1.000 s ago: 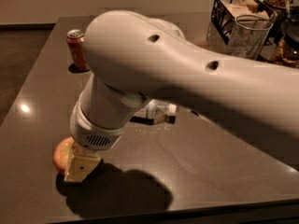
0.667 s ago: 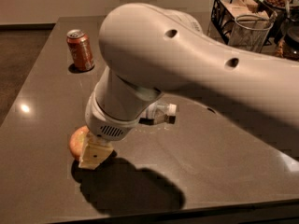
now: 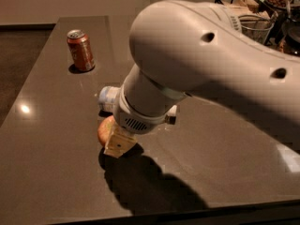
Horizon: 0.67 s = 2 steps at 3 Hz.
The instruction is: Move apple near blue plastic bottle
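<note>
The apple (image 3: 103, 130), red with yellow patches, is low over the dark table (image 3: 51, 139), in front of and very close to the blue plastic bottle (image 3: 108, 97). The bottle lies on its side, mostly hidden behind my arm; its pale blue end shows on the left and its white cap (image 3: 172, 112) on the right. My gripper (image 3: 112, 142) hangs from the big white arm (image 3: 197, 55) and is shut on the apple. One cream finger (image 3: 119, 144) shows in front of the fruit; the other is hidden.
A red-brown soda can (image 3: 80, 50) stands upright at the back left. A black wire basket (image 3: 239, 6), a clear glass (image 3: 255, 27) and a jar stand at the back right. The table's front edge runs along the bottom of the view.
My gripper has carried the apple to the right and further back, from the front left of the table up to the bottle. The can and the bottle have not moved.
</note>
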{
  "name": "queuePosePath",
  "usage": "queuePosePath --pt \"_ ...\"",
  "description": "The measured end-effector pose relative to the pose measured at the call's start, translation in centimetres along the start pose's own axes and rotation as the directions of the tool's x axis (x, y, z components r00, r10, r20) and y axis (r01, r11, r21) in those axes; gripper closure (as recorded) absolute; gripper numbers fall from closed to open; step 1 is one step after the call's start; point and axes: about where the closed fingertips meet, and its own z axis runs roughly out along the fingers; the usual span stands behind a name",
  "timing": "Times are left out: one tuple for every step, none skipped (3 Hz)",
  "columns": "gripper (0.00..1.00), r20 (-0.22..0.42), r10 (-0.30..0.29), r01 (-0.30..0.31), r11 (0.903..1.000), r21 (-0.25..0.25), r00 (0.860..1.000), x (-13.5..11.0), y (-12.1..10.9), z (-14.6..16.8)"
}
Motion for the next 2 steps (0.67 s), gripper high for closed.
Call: queuePosePath --pt "1.0 0.027 0.153 -0.154 0.9869 0.048 0.988 1.9 -0.6 -0.8" --pt "1.0 0.073 0.284 -0.29 0.9527 0.091 0.956 3.2 -1.4 -1.0"
